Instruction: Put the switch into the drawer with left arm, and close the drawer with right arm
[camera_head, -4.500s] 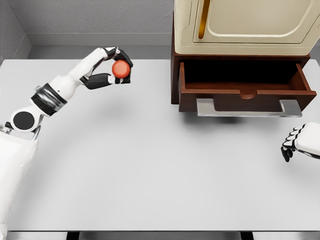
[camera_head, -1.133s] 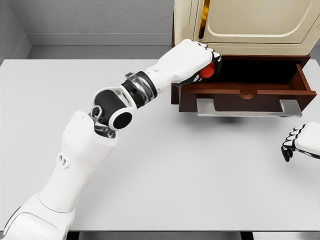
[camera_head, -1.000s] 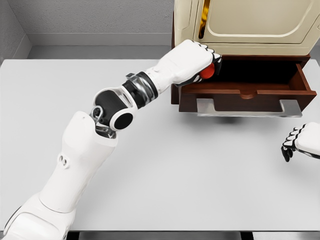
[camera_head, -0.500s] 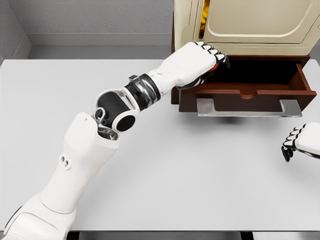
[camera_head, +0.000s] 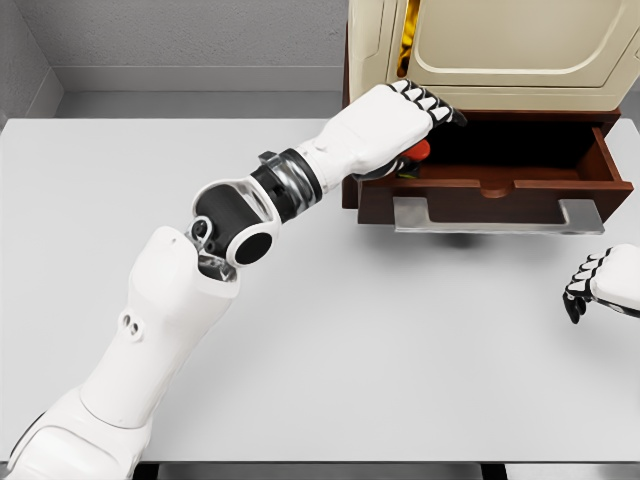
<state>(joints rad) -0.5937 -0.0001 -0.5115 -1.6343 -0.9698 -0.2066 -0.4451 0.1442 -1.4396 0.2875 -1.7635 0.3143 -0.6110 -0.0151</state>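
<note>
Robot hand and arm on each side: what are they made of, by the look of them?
Smooth white shells cover the left arm, with black round joint caps and a ribbed black-and-silver wrist ring. The left robot hand and right robot hand are white-backed with black finger segments. No cables show.

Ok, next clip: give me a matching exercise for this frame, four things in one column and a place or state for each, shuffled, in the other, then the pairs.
Things:
1. left hand
2. right hand
3. switch
4. drawer

Places or states:
A. pulled out from the cabinet, open
B. at the right edge of the table, holding nothing
C. red, showing just under the fingers, inside the drawer's left end
D. stretched over the drawer's left end, fingers spread

Pairs: 1-D, 2-B, 3-C, 4-A
</note>
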